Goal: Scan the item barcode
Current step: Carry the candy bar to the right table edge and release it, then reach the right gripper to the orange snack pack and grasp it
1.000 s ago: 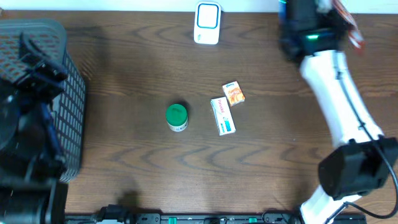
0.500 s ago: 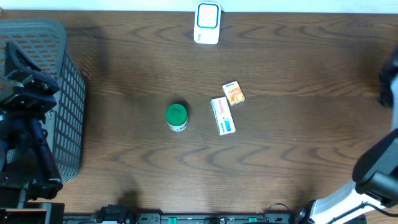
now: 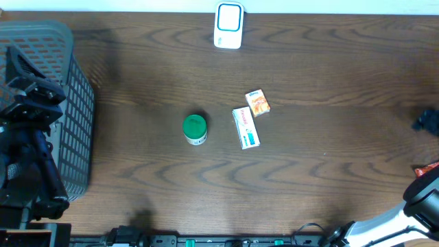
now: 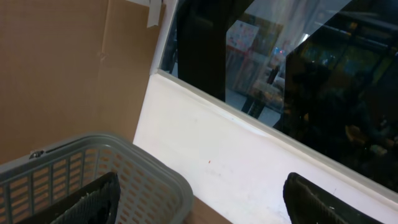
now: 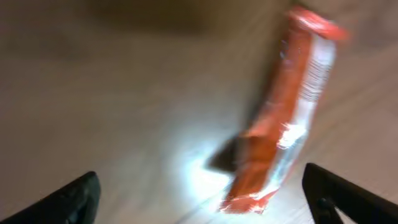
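Two fingers of the right gripper stand spread, pinching nothing; orange packet lies free just ahead toward 1 o'clock, long axis 1-to-7; left gripper, also spread, over basket, well apart; scanner at overhead 12.

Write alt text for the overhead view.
A green-lidded jar, a white box and an orange box sit on a wooden table, a white scanner at its far edge. A grey basket sits at the left.
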`<state>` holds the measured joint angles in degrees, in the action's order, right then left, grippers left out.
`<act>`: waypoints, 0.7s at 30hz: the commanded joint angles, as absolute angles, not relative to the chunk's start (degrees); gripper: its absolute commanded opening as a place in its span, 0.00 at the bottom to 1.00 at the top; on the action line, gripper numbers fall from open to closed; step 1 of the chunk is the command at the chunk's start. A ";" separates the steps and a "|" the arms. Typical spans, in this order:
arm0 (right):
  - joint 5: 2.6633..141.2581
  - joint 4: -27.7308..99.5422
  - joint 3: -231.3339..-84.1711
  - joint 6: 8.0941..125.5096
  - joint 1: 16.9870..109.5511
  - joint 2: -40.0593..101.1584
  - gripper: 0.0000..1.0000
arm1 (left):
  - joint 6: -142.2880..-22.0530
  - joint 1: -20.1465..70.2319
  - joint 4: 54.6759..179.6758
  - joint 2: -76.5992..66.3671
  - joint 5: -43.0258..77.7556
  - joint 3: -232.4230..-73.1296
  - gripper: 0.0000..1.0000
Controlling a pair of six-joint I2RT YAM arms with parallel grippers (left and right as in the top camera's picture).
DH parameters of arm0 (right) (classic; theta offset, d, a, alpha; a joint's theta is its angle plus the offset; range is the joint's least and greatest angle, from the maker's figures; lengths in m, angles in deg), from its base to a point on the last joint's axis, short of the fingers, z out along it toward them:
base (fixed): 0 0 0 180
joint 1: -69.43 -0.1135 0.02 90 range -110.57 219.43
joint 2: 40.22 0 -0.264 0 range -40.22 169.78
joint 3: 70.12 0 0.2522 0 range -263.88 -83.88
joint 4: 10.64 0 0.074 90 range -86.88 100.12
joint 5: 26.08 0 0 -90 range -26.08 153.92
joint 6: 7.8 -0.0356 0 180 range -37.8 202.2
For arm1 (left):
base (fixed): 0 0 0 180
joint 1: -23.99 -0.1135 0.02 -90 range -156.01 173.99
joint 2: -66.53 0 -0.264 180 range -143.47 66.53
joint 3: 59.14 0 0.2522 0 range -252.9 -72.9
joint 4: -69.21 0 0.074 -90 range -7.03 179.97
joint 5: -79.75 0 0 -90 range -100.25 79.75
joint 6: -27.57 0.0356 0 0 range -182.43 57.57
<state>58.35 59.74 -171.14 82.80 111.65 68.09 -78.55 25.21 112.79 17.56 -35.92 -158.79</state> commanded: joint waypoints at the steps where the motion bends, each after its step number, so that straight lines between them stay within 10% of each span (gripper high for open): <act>1: 76.98 63.98 -180.63 81.29 106.62 64.35 0.99 | -78.66 24.97 112.71 17.52 -36.45 -158.61 0.84; 11: 102.62 66.60 -184.93 65.38 81.62 57.99 0.99 | -78.68 24.99 112.71 17.52 -36.45 -158.61 0.84; 21: 67.58 67.85 -184.91 16.31 53.71 66.10 0.99 | -79.27 24.99 112.73 17.58 -36.45 -158.61 0.84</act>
